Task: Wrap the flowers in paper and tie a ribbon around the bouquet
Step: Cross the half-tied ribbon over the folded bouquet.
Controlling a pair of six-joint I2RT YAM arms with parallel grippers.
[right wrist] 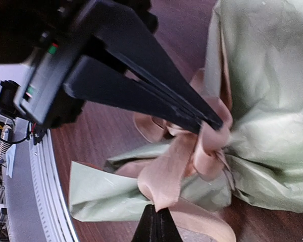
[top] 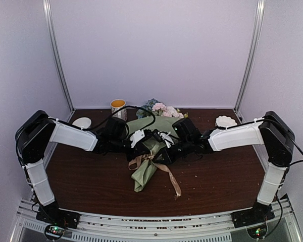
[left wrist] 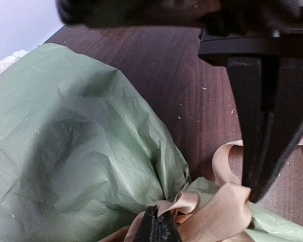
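Bouquet point(top: 144, 176): laid on the dark wooden table point(top: 217, 171), central, narrow end toward the arm bases, wide end toward the back wall. Paper point(left wrist: 81, 151): sage green, crumpled, gathered into a cone and cinched at the waist. Flowers point(top: 164, 109): pink and white blooms showing at the far, wide end. Ribbon point(right wrist: 164, 176): beige-tan, tied round the waist of the cone in loose loops, one long tail trailing over the table toward the near edge. Left gripper point(left wrist: 158, 226): at the knot, jaws pressed together, pinching a loop of the tie. Right gripper point(right wrist: 154, 222): just beside it from the other side, jaws pressed together on a flat strand of the same tie. Mug point(top: 118, 107): at the back, left of the blooms. White dish point(top: 82, 122): back left. Second white dish point(top: 225, 121): back right
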